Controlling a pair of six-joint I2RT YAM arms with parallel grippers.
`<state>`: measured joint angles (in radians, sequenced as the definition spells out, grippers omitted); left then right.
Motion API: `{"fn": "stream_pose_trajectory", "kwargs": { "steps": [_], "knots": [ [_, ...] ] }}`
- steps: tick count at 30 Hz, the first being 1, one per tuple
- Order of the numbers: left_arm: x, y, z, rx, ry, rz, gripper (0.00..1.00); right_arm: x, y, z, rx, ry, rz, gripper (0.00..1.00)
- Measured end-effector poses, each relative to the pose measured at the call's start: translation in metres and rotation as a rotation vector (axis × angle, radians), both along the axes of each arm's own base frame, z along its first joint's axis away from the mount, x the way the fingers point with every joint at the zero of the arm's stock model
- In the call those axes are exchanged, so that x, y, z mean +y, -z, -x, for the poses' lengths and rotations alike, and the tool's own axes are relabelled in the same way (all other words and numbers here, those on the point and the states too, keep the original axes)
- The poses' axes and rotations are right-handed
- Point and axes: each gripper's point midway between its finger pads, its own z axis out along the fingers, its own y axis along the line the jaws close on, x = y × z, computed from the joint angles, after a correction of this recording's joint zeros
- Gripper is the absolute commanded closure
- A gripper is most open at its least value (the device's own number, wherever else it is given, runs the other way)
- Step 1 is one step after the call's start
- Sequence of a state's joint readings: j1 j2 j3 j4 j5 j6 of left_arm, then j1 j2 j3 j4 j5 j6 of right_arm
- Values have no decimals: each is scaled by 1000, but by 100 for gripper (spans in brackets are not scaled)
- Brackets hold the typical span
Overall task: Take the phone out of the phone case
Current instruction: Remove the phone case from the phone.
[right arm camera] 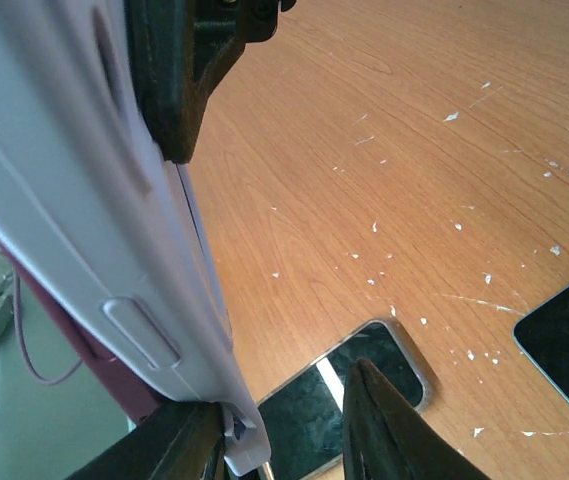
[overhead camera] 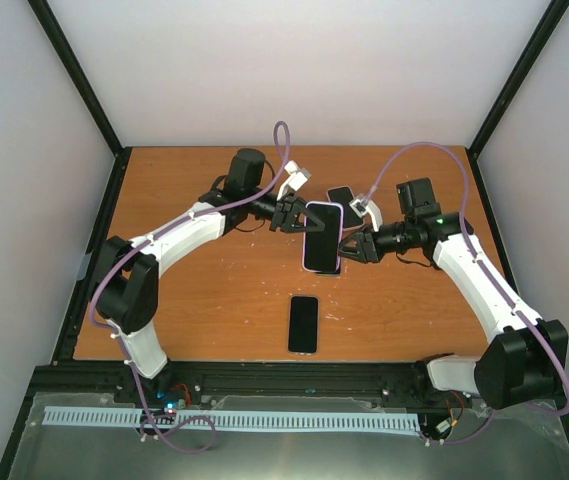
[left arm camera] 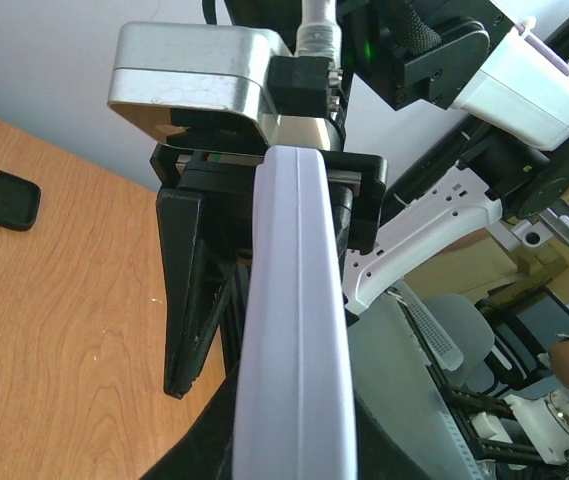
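Overhead, speckled wooden table (overhead camera: 214,300), white walls (overhead camera: 314,70), lilac phone case (overhead camera: 322,238) aloft

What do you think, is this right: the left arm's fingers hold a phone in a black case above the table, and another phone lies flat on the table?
The case in the left fingers is pale lavender, not black; the top external view shows it. The rest is right.

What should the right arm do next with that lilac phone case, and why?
Probably close the right gripper on the lower corner of the lilac phone case: those jaws look slack there, the left gripper pinches the upper edge, and the dark phone sits inside.
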<state>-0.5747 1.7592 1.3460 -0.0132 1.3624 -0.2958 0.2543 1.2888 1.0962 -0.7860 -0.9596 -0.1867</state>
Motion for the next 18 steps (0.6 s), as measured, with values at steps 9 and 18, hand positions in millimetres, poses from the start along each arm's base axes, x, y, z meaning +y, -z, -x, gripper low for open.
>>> {"fn": "stream_pose_trajectory", "kwargs": {
  "steps": [9,18],
  "knots": [
    [-2,-6,-4,-25,-5,14,100,2,-7,-6,47,31,-45,67],
    [-1,-11,-10,-22,4,25,100,9,-13,-10,89,0,-131,61]
  ]
}}
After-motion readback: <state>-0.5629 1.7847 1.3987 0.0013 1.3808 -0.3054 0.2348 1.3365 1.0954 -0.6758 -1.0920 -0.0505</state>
